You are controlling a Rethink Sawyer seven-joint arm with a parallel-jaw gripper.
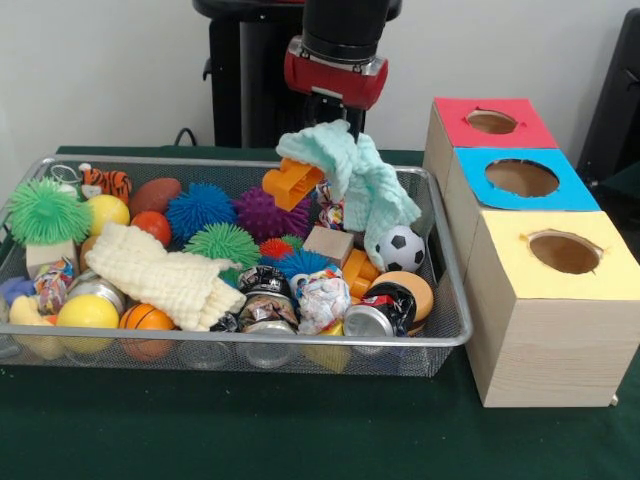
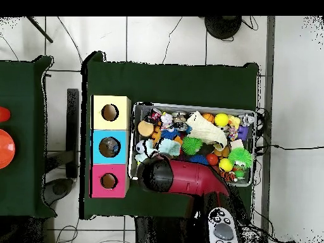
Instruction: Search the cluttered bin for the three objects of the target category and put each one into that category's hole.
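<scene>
Mint cloth lifted over the right half of the bin, hanging from the gripper.

Left to right, front view: wire bin packed with clutter, cream cloth lying front-left on the pile; mint cloth draped from the gripper, its low end just beside the soccer ball. Jaws hidden by fabric (they look clamped on the mint cloth). Right of the bin: red box farthest, blue box in the middle, yellow box nearest, each with a hole on top.

no readable text or labels anywhere
</scene>
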